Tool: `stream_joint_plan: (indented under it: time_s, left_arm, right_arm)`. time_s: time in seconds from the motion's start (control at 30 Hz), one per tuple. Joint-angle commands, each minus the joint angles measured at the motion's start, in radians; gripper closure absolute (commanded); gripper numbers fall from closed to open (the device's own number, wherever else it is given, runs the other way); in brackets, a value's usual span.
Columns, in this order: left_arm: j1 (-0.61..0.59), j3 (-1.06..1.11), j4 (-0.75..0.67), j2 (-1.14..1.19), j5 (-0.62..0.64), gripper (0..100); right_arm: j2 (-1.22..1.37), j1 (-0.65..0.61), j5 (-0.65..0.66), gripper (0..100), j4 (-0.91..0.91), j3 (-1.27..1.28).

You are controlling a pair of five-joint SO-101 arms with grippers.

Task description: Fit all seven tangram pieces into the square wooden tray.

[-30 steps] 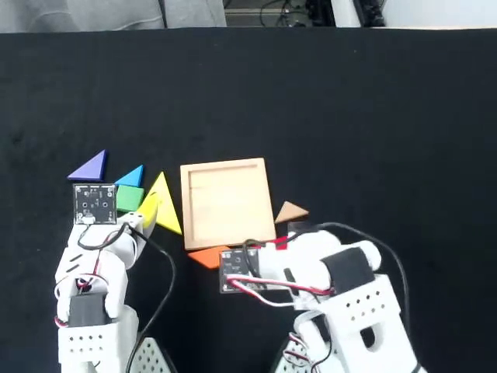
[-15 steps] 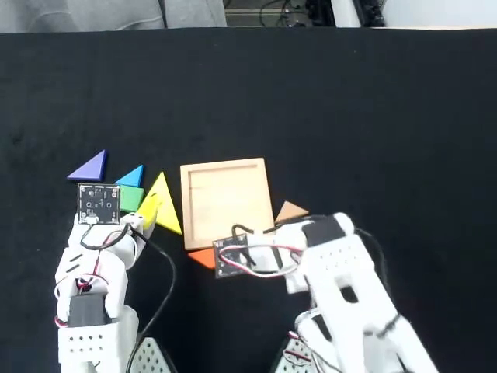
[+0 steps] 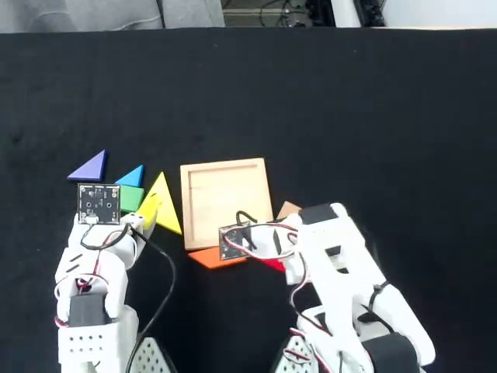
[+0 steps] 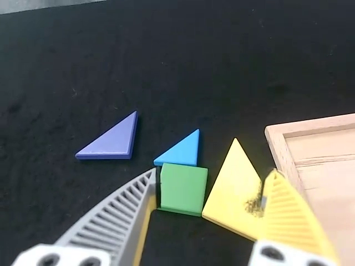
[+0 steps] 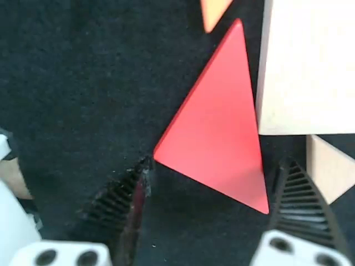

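the right claw (image 5: 216,165) stands wide astride the red triangle (image 5: 219,122); it looks thin, stiff and light (probably slick), so pinch across its edges.

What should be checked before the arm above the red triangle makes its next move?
1. The right gripper is open: ok.
2. The red triangle lies between its jaws: ok.
3. Room for a jaw beside the tray: cannot tell; the triangle lies close against its wall.
4. The tray's floor is bare: ok, where it shows.
5. The left gripper is clear of the tray: ok; it is open by the green square.
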Motion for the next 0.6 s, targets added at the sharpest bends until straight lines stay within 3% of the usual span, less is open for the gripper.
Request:
stream_joint_plan:
  time_s: [0.0, 0.37, 0.57]
  left_arm:
    - [-0.005, 0.019, 0.005, -0.011, -0.008, 70]
    - [-0.005, 0.019, 0.005, -0.011, -0.008, 70]
    - [-0.005, 0.019, 0.006, -0.011, -0.008, 70]
  right_arm:
    - [0.004, 0.009, 0.029, 65.8, 0.023, -0.007]
    - [0.005, -0.035, 0.060, 65.8, 0.028, -0.005]
    - [0.007, -0.110, -0.015, 65.8, -0.002, 0.021]
